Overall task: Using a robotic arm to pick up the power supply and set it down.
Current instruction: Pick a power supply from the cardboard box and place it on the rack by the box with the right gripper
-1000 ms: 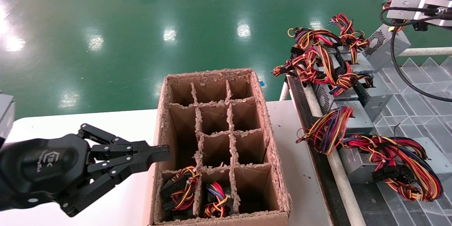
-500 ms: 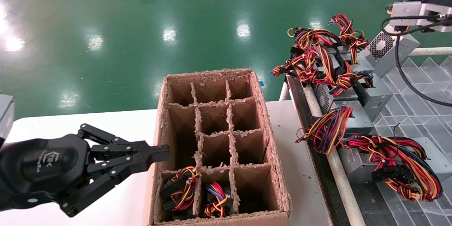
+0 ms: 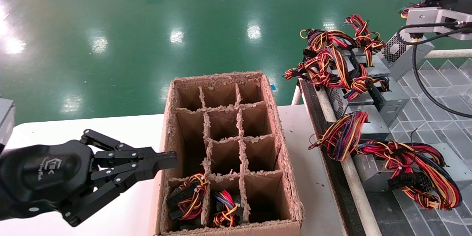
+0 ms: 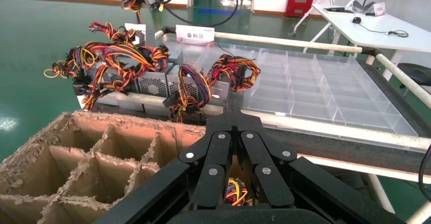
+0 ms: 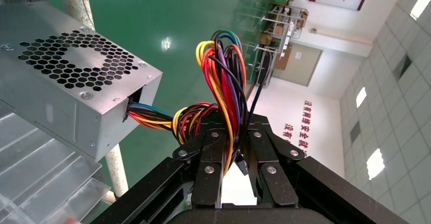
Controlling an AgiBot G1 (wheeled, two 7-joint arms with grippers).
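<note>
Above the tray, right gripper [image 5: 231, 132] jaws clench the wires [image 5: 223, 87] of the dangling grey, honeycomb-vented power supply [image 5: 66, 84].

The right gripper [image 5: 235, 132] has lowered the power supply [image 3: 402, 48] slightly by its wires [image 5: 223, 94].

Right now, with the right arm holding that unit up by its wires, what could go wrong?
The right tool pinches only the wire bundle, so the power supply hangs tilted and could slip or swing. It hangs close to the white rail and might knock it.
</note>
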